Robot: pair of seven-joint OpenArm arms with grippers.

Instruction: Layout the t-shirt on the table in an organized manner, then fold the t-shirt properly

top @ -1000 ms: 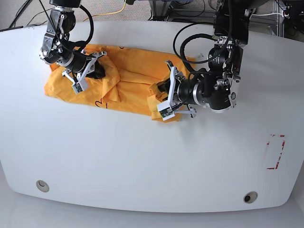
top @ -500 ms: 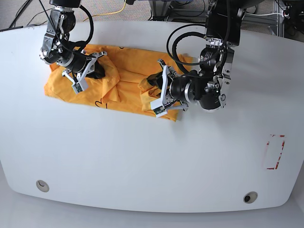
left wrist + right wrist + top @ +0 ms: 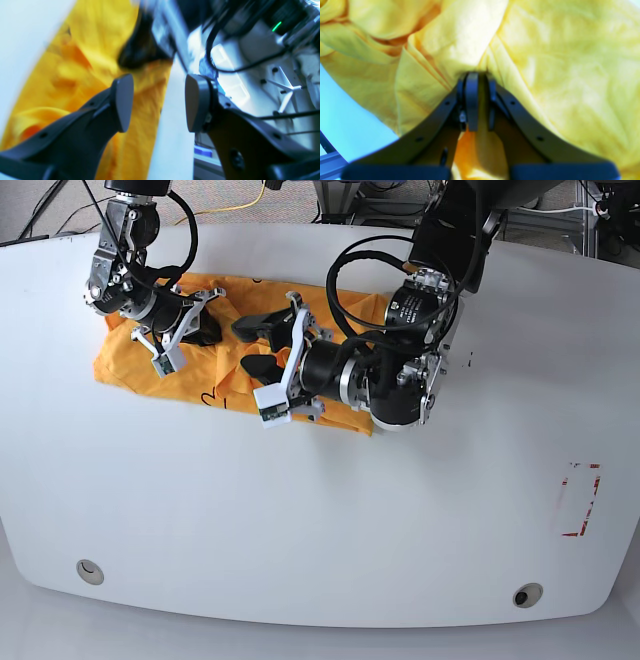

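The t-shirt, soft orange-yellow cotton full of wrinkles and folds, is lying bunched near the desk's far edge, toward its far left corner, with its long axis running along that edge. The right tool is clenching a fold of the cloth. The left tool is hanging released over the shirt's middle, jaws partly open.

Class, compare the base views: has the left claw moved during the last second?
Yes. The left claw has swung away from the red tape outline, across the t-shirt toward the right claw, and opened.
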